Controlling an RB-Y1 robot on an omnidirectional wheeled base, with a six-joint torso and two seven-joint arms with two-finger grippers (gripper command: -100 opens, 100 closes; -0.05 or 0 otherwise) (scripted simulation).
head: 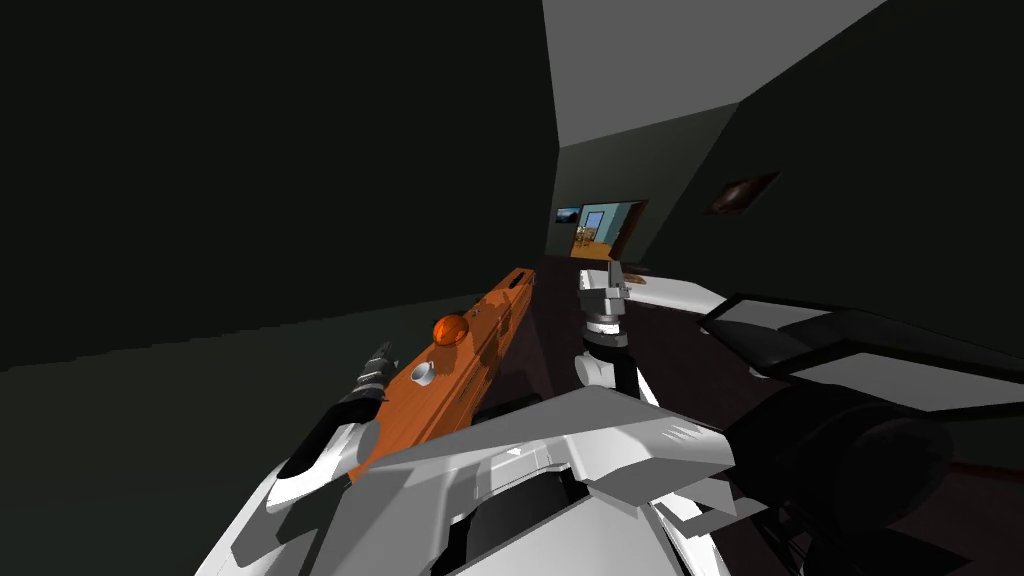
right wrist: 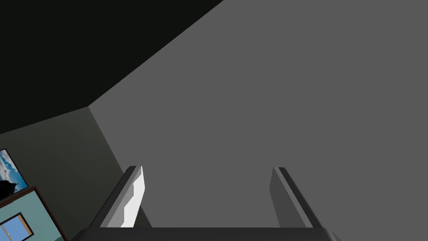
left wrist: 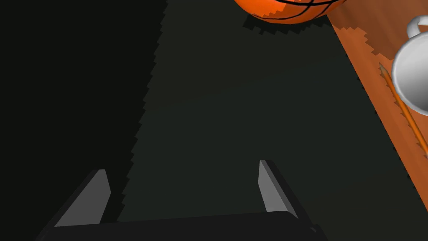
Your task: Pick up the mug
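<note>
A small white mug (head: 423, 373) stands on a long orange furniture top (head: 470, 350), near its edge. In the left wrist view the mug (left wrist: 411, 79) lies off to one side of my fingers, handle turned toward the basketball. My left gripper (head: 378, 362) hangs beside that edge, just short of the mug, over a dark flat surface. It is open (left wrist: 184, 184) with nothing between its fingers. My right gripper (head: 612, 278) is raised in front of my chest, open (right wrist: 207, 192) and empty.
An orange basketball (head: 450, 329) sits on the same top just beyond the mug, and also shows as the basketball (left wrist: 288, 10). A thin orange pencil (left wrist: 403, 111) lies beside the mug. A white surface (head: 670, 292) and a black chair (head: 850, 440) stand to the right.
</note>
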